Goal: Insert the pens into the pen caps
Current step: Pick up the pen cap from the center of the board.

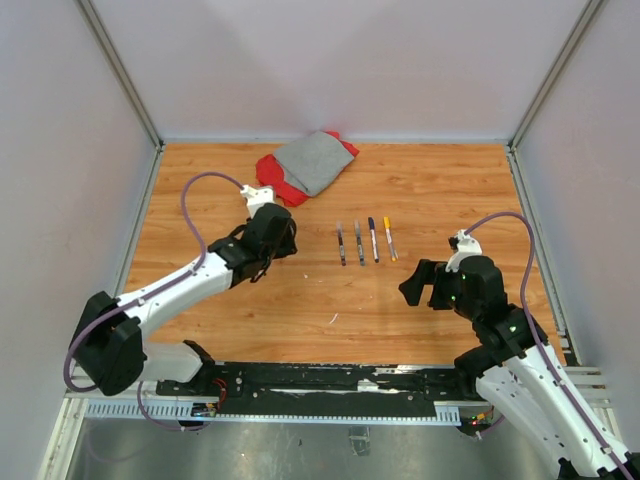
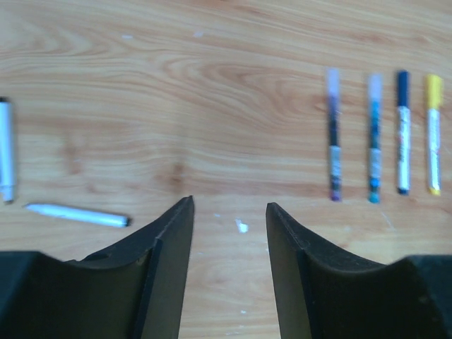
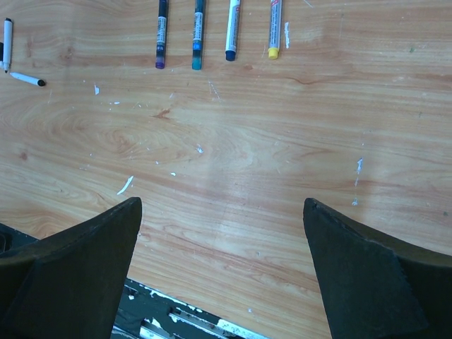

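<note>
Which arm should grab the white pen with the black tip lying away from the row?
Left, probably. The white pen lies right beside the left gripper, whose jaws are open and empty. The right gripper hovers far off, beyond the row of pens.

White arms [image 1: 170,290] with black joints [image 1: 108,352], black jaws and purple cables [image 1: 186,215].

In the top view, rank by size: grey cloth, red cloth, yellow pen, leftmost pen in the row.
Largest: grey cloth.
Then: red cloth, partly covered by it.
Smallest: yellow pen and leftmost pen, which look alike.
</note>
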